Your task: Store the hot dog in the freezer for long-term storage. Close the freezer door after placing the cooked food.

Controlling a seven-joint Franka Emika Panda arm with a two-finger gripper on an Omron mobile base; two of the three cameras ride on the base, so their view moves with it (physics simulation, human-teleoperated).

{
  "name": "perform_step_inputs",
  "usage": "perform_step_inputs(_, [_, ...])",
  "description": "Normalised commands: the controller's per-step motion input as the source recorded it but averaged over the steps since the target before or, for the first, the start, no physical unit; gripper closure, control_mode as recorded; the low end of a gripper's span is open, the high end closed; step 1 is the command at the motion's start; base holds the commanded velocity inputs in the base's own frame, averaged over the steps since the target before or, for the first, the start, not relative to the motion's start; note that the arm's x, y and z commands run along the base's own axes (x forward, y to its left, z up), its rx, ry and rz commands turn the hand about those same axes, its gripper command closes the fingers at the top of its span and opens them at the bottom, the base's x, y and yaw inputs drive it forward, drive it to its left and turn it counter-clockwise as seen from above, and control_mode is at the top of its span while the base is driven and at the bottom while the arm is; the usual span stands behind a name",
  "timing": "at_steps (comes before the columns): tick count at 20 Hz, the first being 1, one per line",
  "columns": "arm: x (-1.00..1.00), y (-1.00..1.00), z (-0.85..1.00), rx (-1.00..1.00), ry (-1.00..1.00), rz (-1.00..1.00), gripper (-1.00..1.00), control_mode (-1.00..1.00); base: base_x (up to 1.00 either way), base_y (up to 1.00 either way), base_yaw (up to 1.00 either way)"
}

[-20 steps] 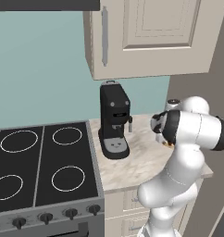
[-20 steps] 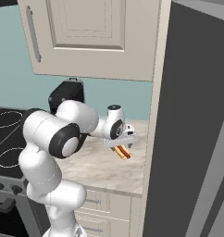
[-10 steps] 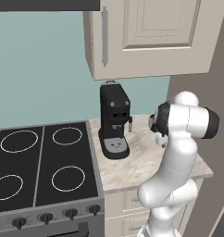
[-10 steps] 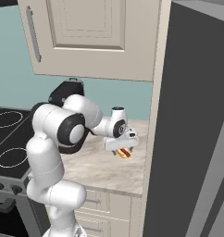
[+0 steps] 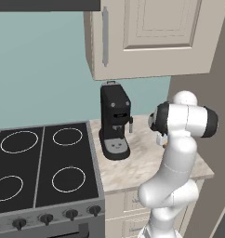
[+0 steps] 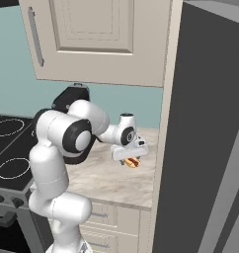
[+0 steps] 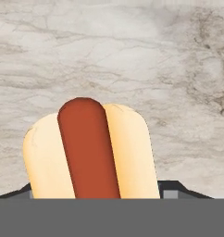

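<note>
One hot dog [image 7: 88,150] sits under the gripper [image 6: 130,157], low over the marble counter [image 6: 106,180] near its right end, beside the tall grey fridge [image 6: 200,138]. It has a pale tan bun, split lengthwise, with a smooth red-brown sausage down the middle. The finger tips lie either side of the bun, but I cannot tell whether they clamp it. There is one black coffee machine [image 5: 115,121], one cream wall cabinet [image 5: 147,35] and four rings on the stove [image 5: 40,165].
</note>
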Motion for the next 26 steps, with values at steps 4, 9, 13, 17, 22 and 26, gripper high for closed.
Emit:
perform_step_inputs(4, [-0.15, 0.19, 0.0, 0.0, 0.0, -0.14, 1.0, -1.0, 0.0, 0.0, 0.0])
perform_step_inputs(9, [-0.37, 0.35, 0.52, 0.0, 0.01, -0.36, 1.0, -1.0, 0.0, 0.0, 0.0])
perform_step_inputs(13, [-0.72, 0.36, 0.77, 0.0, -0.06, -0.44, 1.0, -1.0, 0.0, 0.0, 0.0])
perform_step_inputs(17, [-0.76, 0.47, 0.49, 0.0, -0.08, -0.45, 1.0, -1.0, 0.0, 0.0, 0.0])
perform_step_inputs(22, [-0.63, 0.52, 0.46, 0.0, -0.1, -0.34, 1.0, -1.0, 0.0, 0.0, 0.0])
perform_step_inputs(26, [-0.57, 0.55, 0.5, -0.01, -0.02, -0.31, 1.0, -1.0, 0.0, 0.0, 0.0])
